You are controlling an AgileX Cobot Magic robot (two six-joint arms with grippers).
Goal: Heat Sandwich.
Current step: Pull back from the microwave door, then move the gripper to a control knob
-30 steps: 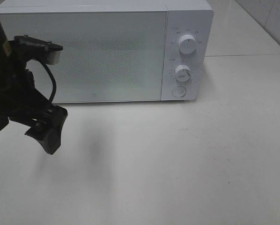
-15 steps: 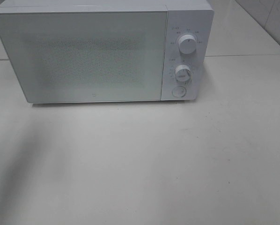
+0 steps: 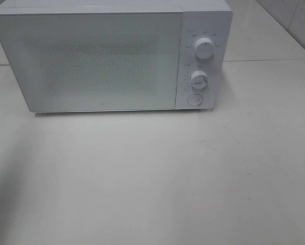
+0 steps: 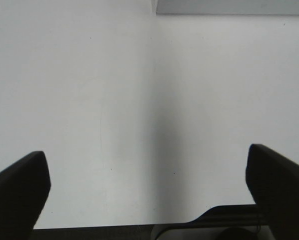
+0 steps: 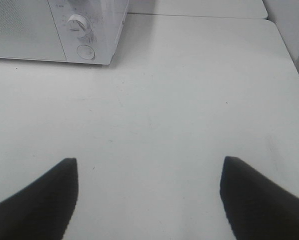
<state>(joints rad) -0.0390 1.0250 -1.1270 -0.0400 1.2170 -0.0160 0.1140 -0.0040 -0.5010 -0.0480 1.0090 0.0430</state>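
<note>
Sandwich: I see no sandwich in any view. It may sit behind the frosted door or off to one side, and I cannot tell which. Guessing wrong is my first risk.
Microwave: the microwave (image 3: 111, 56) stands at the far side of the table (image 3: 168, 178) with its door (image 3: 91, 61) shut. If I start it empty, nothing gets heated.
Left arm: my left gripper (image 4: 145, 157) hangs over bare table, jaws spread wide and holding nothing. It is outside the high camera's view, so a blind swing toward the door could knock the oven.
Right arm: my right gripper (image 5: 149, 162) is likewise spread wide and empty, on the near side of the control panel.
Controls: the upper dial (image 3: 204, 48), lower dial (image 3: 199, 80) and round button (image 3: 194, 100) sit close together on the right. Wide jaws could bump the wrong one or slip off a smooth knob.
</note>
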